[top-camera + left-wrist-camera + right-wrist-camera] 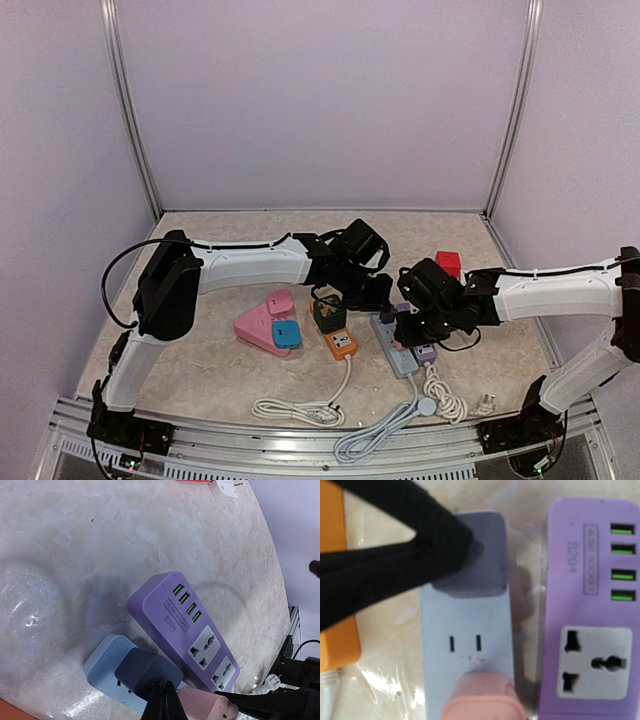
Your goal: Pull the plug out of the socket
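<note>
Nothing is pulled yet: the grey plug (pixel 470 555) sits in the blue strip (pixel 470 630) under the left gripper's (pixel 163 697) pressed-together tips, the pink plug (pixel 482 697) by the right gripper (pixel 418 322), whose spread I cannot tell.

Purple S204 power strip (pixel 185 625) lies diagonal on the marble surface (pixel 100 540): four green USB ports, two universal sockets. Light-blue strip (pixel 102 667) sits just beside its lower-left edge, carrying a dark blue-grey plug (pixel 145 672) and a pink plug (pixel 207 705). Left fingers (pixel 159 705) are pressed together, tips touching the dark plug.
</note>
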`<state>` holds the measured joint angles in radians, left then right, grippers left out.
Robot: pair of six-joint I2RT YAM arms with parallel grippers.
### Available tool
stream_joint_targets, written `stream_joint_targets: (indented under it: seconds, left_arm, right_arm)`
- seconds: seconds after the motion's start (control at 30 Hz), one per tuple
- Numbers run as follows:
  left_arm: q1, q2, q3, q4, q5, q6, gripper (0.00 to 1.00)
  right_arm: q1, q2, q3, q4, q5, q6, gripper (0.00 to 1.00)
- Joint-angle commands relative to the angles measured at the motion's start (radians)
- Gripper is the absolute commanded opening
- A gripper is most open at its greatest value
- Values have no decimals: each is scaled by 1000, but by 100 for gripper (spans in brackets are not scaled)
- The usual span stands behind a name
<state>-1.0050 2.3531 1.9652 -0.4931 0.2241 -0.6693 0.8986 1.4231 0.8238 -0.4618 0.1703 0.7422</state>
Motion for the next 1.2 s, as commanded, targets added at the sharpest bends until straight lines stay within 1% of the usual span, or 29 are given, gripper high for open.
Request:
stream_joint_targets:
  seconds: [0.0,0.17,0.3,0.37,0.43,0.63,0.73,0.93,1.17]
  left_arm:
    - [-12,94,-80,-199,-33,8,0]
    - [-10,92,-89,-198,-35,8,0]
    - [-9,91,-95,-196,-37,8,0]
    - [-10,89,-98,-197,-38,8,0]
    - [-10,88,-98,-197,-39,8,0]
    - [-11,86,-100,-199,-42,10,0]
    - [-12,86,-99,-200,-44,10,0]
    - [-13,90,-92,-202,-44,11,0]
    - [-15,94,-97,-203,-44,11,0]
  right_arm:
    - [48,-16,35,110,115,7,6]
    - [89,-15,23,117,185,11,4]
    - [89,-26,-4,134,189,26,4]
    - [76,-24,-7,130,164,33,4]
    - [44,-31,-21,144,108,36,4]
    - [-62,-106,-85,201,-52,41,4]
    - [-73,-129,-85,192,-61,35,4]
    - [-22,-122,-49,145,29,15,3]
    - [77,-43,20,85,181,8,2]
